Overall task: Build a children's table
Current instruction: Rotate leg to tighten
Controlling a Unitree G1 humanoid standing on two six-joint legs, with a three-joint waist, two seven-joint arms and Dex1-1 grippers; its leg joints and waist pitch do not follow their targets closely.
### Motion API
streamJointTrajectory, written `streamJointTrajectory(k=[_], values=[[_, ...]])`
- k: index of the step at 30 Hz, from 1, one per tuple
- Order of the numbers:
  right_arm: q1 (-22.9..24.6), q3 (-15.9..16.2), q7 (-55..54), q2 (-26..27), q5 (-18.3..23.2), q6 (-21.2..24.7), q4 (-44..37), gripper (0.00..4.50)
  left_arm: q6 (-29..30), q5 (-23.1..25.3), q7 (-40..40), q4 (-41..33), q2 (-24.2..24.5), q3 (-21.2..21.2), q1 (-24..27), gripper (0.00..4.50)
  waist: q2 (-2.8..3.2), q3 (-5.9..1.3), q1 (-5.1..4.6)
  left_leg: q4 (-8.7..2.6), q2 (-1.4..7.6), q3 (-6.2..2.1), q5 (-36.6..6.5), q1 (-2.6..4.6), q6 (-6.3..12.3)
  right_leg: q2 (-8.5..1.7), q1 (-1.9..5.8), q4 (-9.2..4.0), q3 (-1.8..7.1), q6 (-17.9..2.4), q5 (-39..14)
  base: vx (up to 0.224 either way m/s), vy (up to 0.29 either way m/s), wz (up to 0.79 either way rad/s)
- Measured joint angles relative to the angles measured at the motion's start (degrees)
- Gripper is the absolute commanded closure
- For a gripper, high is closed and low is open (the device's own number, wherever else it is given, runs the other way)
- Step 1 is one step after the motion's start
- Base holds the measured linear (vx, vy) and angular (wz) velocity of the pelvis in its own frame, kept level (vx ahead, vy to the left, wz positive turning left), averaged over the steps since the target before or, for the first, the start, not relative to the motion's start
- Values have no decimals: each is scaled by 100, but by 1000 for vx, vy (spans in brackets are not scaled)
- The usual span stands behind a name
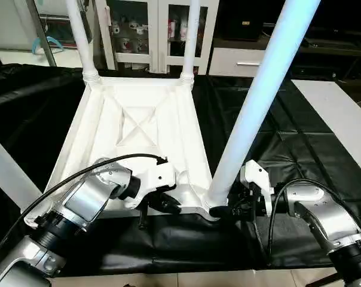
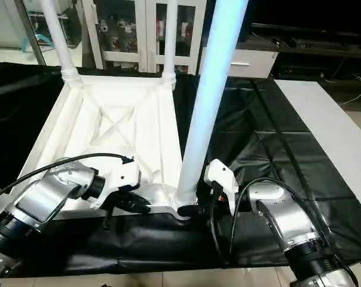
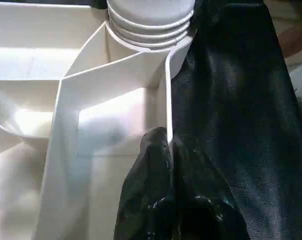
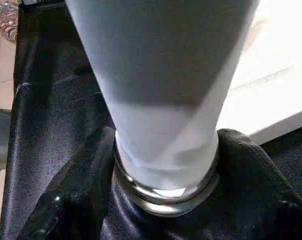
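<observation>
Our right gripper (image 1: 223,210) clasps the near leg (image 1: 258,101); our left gripper (image 1: 168,206) pinches the tabletop (image 1: 138,125) rim, on black sheeting (image 1: 288,137) before cabinets (image 1: 147,30).

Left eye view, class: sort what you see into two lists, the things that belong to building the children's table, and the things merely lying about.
Belonging to the job:
- upturned white table top
- near leg in its corner socket, right gripper shut at its base
- two far legs
- left gripper shut on the top's rim

Lying about:
- black sheet
- white cabinet
</observation>
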Motion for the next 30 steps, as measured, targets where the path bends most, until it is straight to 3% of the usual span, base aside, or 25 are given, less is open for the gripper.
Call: streamJointTrajectory(k=[7, 11, 14, 19, 24, 30], values=[[26, -115, -140, 248, 30, 24, 95, 179, 52, 4, 25, 3, -24, 31, 0, 450, -1, -1, -20, 1, 4, 0, 1, 3, -2, 2, 1, 7, 0, 0, 0, 0, 0, 0], [-105, -625, -1651, 1120, 11, -20, 738, 180, 101, 225, 893, 658, -465, 354, -221, 450, -9, -7, -146, 4, 7, -1, 25, 13, -27, 6, 0, 3, -1, 25, 18, -13, 0, -1], [-249, -971, -2686, 1607, -11, -25, 1094, 180, 262, 256, 1682, 1127, -1058, 565, -391, 450, -12, -7, -221, 5, 7, -1, 26, 10, -27, 6, 3, -16, -2, 27, 20, -17, -1, -1], [-733, -1337, -4343, 2372, -245, -230, 1788, 180, 276, 325, 2802, 1866, -1764, 762, -741, 450, -17, -9, -343, 13, 6, -2, 27, 7, -25, 6, -6, -19, -2, 31, 44, 0, 0, 0], [-1280, -1447, -5840, 2897, -564, -495, 2455, 181, -34, 532, 3567, 2450, -2190, 864, -994, 450, -19, -12, -349, 0, 8, -3, 28, 4, -27, 7, -17, -17, -5, 33, 50, 0, 0, 0], [-1248, -1544, -5716, 2924, -625, -811, 2538, 181, -131, 557, 3556, 2489, -2206, 853, -1017, 450, -22, -12, -333, -3, 6, 2, 21, -10, -15, 7, -27, -22, 0, 26, 53, 0, 0, 0]])
